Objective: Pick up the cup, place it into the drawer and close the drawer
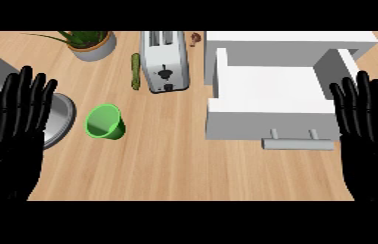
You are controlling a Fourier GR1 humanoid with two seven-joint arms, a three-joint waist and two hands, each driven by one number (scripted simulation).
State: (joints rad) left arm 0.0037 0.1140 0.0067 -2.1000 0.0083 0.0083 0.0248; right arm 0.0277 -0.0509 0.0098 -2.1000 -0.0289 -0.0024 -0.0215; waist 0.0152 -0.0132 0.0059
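A green cup (105, 122) stands on the wooden counter, left of centre, its mouth facing up. To the right, a white drawer (270, 91) is pulled open out of a white cabinet, with a grey handle (295, 143) on its front. Nothing lies inside it. My left hand (20, 123) rests open at the left edge, fingers straight up, a short way left of the cup. My right hand (359, 128) rests open at the right edge, beside the drawer's front corner. Neither hand touches anything.
A silver toaster (165, 61) stands behind the cup, with a green cucumber (136, 71) lying along its left side. A potted plant (90, 42) sits at the back left. A round metal pan (57, 120) lies partly under my left hand.
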